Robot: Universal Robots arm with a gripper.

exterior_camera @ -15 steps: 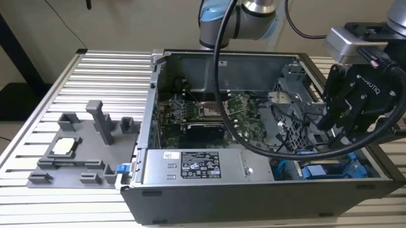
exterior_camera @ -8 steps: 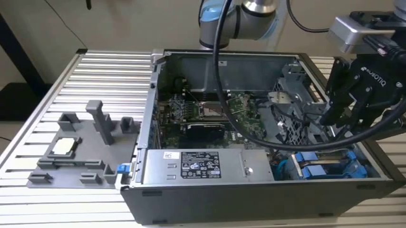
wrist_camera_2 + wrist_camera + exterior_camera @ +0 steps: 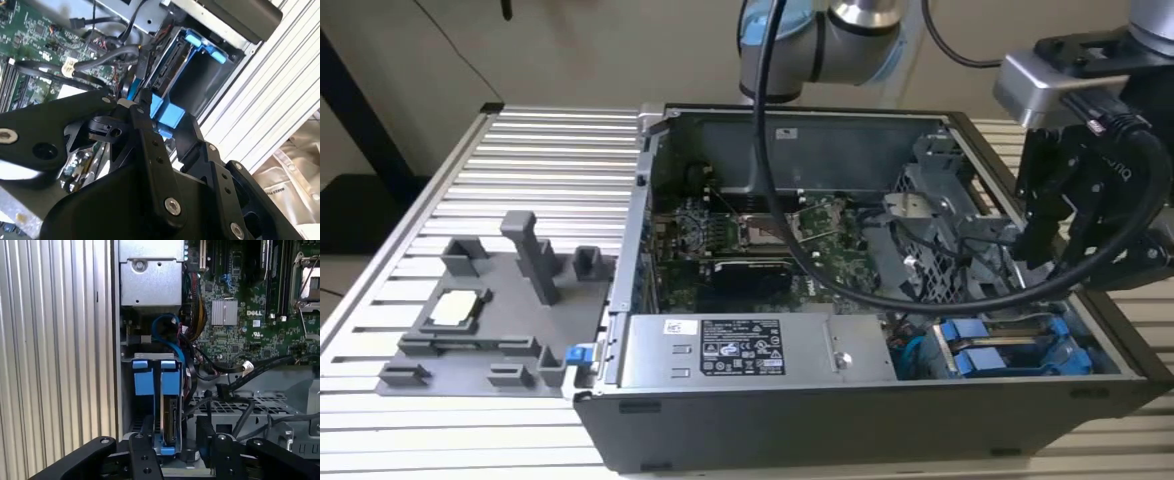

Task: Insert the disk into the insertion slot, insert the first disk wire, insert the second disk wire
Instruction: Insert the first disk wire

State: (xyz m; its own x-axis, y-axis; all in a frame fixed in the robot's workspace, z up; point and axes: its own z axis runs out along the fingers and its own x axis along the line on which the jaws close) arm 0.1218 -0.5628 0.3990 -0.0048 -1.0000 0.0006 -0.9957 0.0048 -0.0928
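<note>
Clear of the flat silver-grey disk [image 3: 169, 419] in its bright blue plastic carrier frame, the black angular gripper [image 3: 176, 424] sits above and off to the side of the drive bay. It's slack, not clamped (the fingers are part open in both wrist views). The disk stands on edge, well down in the insertion slot [image 3: 150, 356], a narrow bay of grey sheet metal, just beside another blue-tabbed plastic carrier [image 3: 141, 380].

Risks, as I judge them:
- Any off-axis push could wedge the carrier rails against the thin cage wall.
- A loose black rubbery cable with a pale plug [image 3: 235, 375] lies near and could snag on the gripper body or get pinched.

The carrier looks like glossy moulded plastic, probably a bit flexy. The cage is hard-edged and perforated. The cables are round and springy. Beyond them is a green circuit board [image 3: 235, 335], densely bumpy, then a ribbed aluminium table [image 3: 50, 365], matte and slatted.
</note>
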